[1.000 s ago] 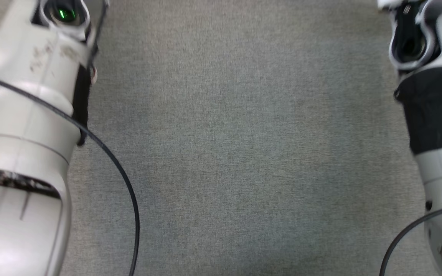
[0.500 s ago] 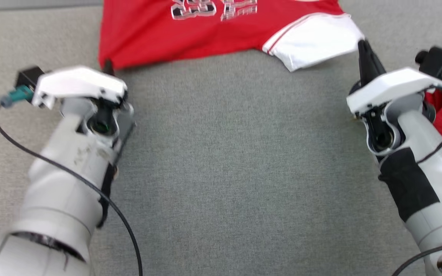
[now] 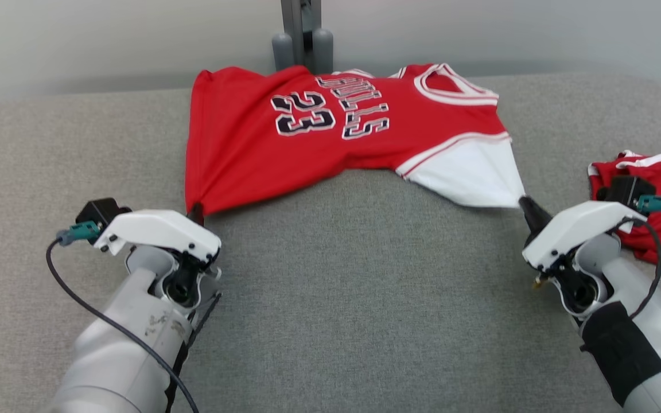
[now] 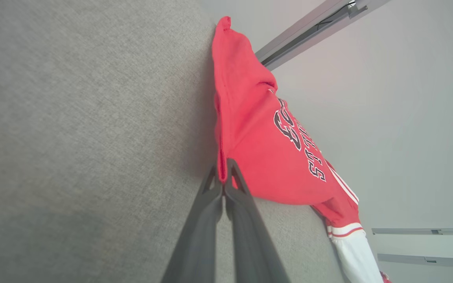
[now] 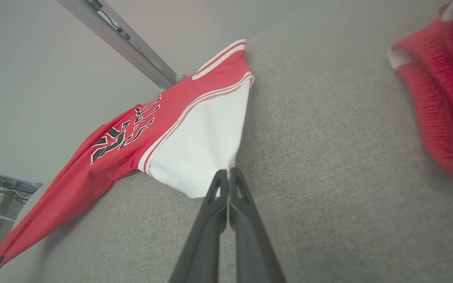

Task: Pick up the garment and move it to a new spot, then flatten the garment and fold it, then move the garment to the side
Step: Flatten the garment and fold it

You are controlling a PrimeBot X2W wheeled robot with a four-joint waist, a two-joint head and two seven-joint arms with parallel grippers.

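A red jersey with white sleeves and the number 23 (image 3: 330, 129) lies spread across the far middle of the grey table (image 3: 353, 298), chest print up. My left gripper (image 3: 195, 213) is shut on the jersey's near left hem corner (image 4: 222, 173). At the right, my right gripper (image 3: 524, 202) is shut on the tip of the white sleeve (image 5: 207, 145). The cloth is stretched between the two grippers, and its near edge bows away from me.
A second red and white garment (image 3: 660, 201) lies bunched at the table's right edge, just beyond my right wrist. A grey post with two round feet (image 3: 302, 40) stands behind the table at the far middle. Bare grey surface lies between my arms.
The head view has tilted up, from bare grey table to the whole jersey and the wall behind. In the frame half a second ago both grippers stood at the jersey's near corners.
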